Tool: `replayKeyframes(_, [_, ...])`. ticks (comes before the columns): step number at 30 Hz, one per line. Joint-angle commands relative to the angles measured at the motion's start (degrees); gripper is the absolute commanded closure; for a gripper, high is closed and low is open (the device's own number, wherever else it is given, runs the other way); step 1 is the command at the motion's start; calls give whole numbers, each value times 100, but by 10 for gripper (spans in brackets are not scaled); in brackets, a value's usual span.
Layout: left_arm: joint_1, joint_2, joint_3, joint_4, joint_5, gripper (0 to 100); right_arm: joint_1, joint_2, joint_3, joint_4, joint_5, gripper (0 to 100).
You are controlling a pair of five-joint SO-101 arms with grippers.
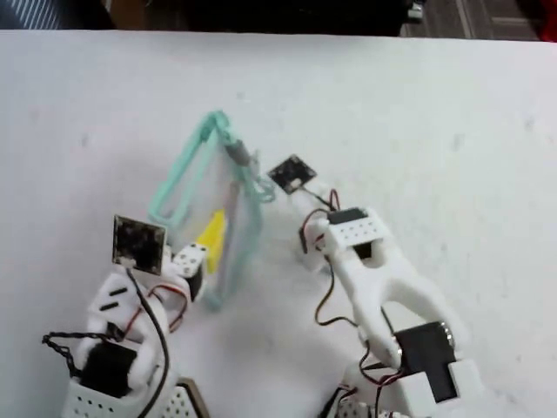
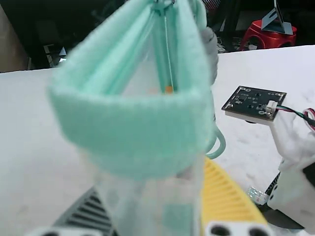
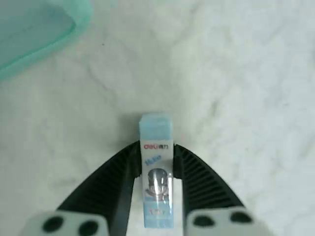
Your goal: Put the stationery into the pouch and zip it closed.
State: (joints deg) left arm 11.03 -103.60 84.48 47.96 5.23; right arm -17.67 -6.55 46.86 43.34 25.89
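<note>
High view: pouch (image 1: 204,196) stands on edge on the white table (image 1: 435,113), left of centre, mouth open. My left pincer (image 1: 213,252) is clamped on its near end, and my right arm (image 1: 383,279) reaches in just beside its far end. Left wrist view: mint rim close up, zip gaping, clear wall pinched between my yellow finger (image 2: 224,194) and the grey one. Right wrist view: my right pincer (image 3: 156,150) is clenched on a small blue stationery stick (image 3: 156,130), held over the table, with the pouch corner nearby but apart.
</note>
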Motion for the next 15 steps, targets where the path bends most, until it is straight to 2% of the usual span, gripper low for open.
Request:
replayKeyframes(1, [-31,-84,-334,-185,26,828,84,-22,-237,-75,79,983])
replayKeyframes(7, [259,-84,-334,-176,35,828,127,-31,-237,-75,79,981])
replayKeyframes(11, [725,-84,-316,-141,35,828,523,-40,-334,-110,-123,981])
replayKeyframes(15, [901,-84,-325,-158,44,830,1024,-40,-554,-110,-519,981])
